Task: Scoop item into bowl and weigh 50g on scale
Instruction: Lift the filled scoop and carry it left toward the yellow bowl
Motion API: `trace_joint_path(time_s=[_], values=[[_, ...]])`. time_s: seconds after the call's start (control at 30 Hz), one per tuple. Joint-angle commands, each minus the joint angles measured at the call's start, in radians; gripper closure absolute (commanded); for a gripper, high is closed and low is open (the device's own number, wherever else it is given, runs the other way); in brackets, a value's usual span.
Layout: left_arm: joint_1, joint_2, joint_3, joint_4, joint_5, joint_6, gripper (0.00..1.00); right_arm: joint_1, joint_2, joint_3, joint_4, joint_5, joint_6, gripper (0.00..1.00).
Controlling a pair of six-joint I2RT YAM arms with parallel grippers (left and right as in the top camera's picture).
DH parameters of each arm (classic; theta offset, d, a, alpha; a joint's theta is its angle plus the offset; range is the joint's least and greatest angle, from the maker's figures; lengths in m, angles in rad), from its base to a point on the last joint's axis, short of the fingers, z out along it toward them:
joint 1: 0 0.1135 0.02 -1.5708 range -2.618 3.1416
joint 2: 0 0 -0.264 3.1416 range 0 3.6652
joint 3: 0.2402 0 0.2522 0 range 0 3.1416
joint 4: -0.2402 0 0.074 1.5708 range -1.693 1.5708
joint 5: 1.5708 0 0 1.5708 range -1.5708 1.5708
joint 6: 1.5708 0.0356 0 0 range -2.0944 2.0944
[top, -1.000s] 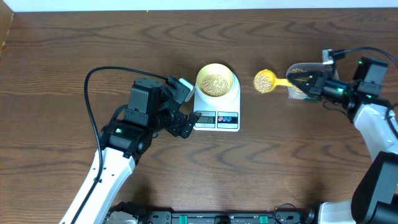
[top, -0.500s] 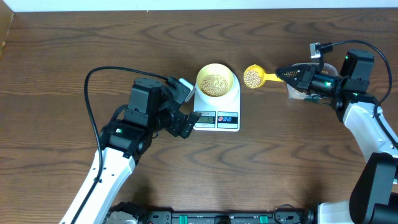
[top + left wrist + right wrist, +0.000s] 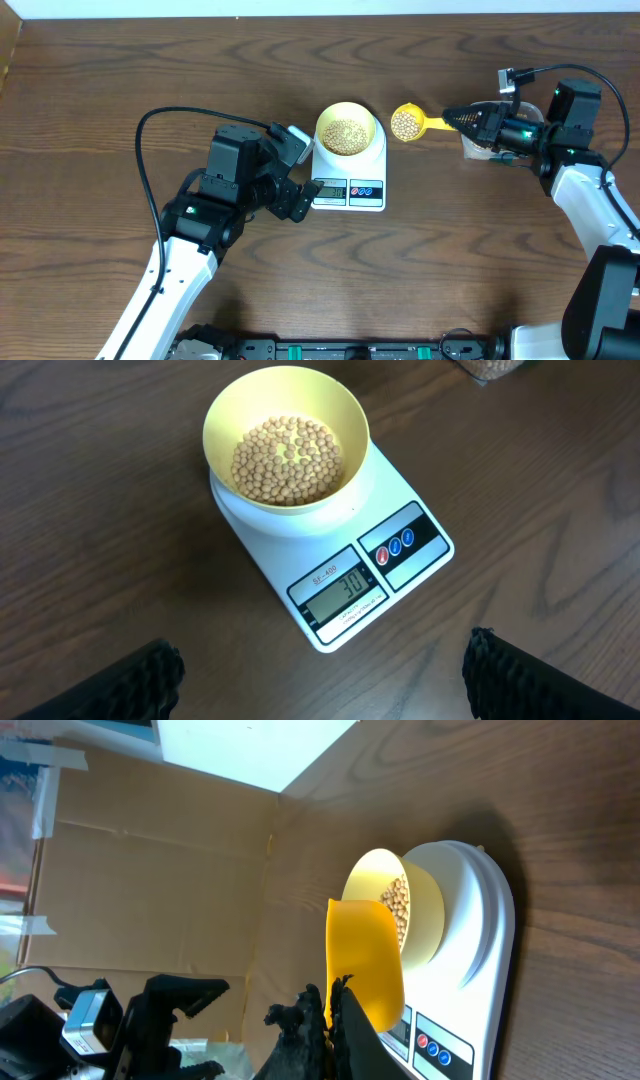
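Note:
The white scale (image 3: 372, 166) (image 3: 392, 490) stands mid-table and carries the pale-yellow bowl (image 3: 323, 123) (image 3: 225, 415) partly filled with beans (image 3: 347, 134) (image 3: 287, 458). Its display (image 3: 340, 588) reads 30. My right gripper (image 3: 470, 119) (image 3: 335, 1010) is shut on the handle of a bright yellow scoop (image 3: 407, 123) (image 3: 365, 960), which is full of beans and hangs just right of the bowl. My left gripper (image 3: 296, 205) (image 3: 320, 675) is open and empty, held high beside the scale's front left.
A clear tub of beans (image 3: 478, 145) sits at the right, under my right arm. A black cable (image 3: 150, 130) loops over the left arm. Cardboard shows at the far left table edge (image 3: 8, 45).
My right gripper carried the loaded scoop up and left, from near the tub to just right of the bowl, then held still. The left arm has not moved.

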Motion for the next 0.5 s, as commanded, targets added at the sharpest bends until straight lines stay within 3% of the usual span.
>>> trace_joint_path(time_s=[0.0,0.47], values=[[0.005,-0.011,-0.002,0.001,0.013,-0.002,0.09,0.004,0.005,0.0,0.002,-0.011,0.016,0.99],[0.005,-0.011,-0.002,0.001,0.013,-0.002,0.09,0.044,0.005,0.0,-0.001,-0.006,0.076,0.99]])
